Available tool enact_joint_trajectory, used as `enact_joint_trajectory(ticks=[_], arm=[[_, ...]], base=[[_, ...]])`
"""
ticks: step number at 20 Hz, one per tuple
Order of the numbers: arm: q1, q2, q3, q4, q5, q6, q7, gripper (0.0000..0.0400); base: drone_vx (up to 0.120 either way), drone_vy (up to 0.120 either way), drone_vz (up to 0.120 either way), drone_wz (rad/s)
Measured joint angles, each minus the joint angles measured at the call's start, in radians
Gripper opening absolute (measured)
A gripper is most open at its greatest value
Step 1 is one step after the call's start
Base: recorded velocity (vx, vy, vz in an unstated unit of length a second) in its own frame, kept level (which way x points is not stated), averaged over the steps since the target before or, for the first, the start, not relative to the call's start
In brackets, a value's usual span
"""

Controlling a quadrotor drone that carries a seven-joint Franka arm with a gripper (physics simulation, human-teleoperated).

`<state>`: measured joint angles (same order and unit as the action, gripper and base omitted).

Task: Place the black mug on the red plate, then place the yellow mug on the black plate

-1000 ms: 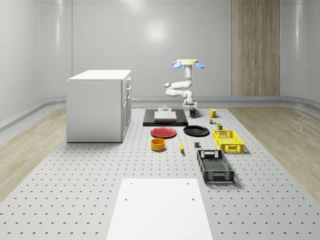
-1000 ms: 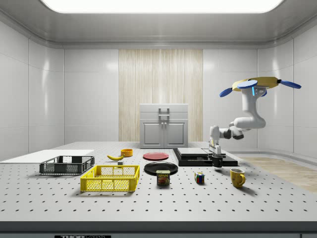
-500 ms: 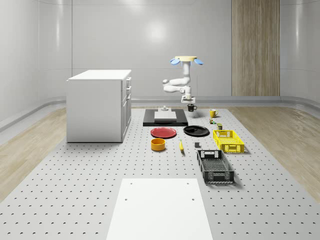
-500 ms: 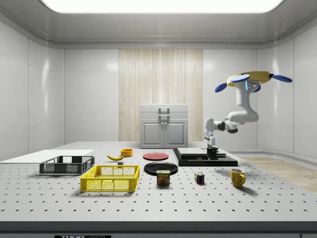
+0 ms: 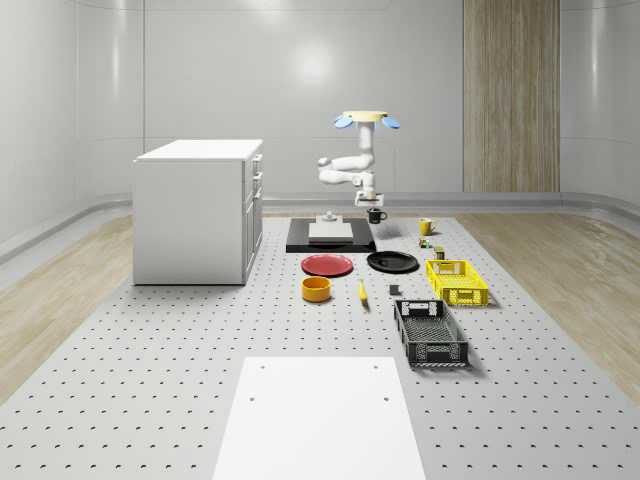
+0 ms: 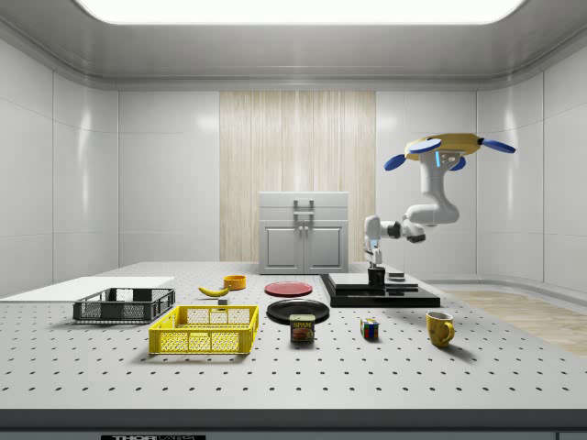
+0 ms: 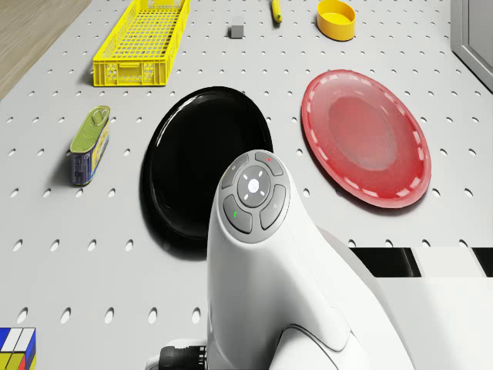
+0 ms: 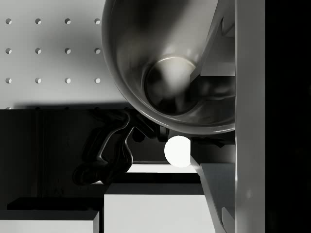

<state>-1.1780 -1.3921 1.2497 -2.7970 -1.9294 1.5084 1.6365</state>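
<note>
A pale room holds a grey perforated table (image 5: 150,370). The yellow-bodied, blue-rotored drone (image 6: 444,147) hovers above the table's far end, near the flat black slab (image 6: 381,295). Its white arm reaches down, and the gripper (image 6: 375,267) is clamped on the glossy black mug (image 6: 376,275), held clear in the air over the slab. The round red plate (image 7: 363,149) and round black plate (image 7: 202,158) lie side by side, apart. The yellow mug (image 6: 440,327) stands by itself on the table.
</note>
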Motion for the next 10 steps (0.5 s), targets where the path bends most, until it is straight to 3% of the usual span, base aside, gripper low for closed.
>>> enact_joint_trajectory(ticks=[10], arm=[[-0.007, -0.019, 0.003, 0.001, 0.009, 0.018, 0.006, 0.0110]], base=[[0.120, -0.120, 0.000, 0.000]])
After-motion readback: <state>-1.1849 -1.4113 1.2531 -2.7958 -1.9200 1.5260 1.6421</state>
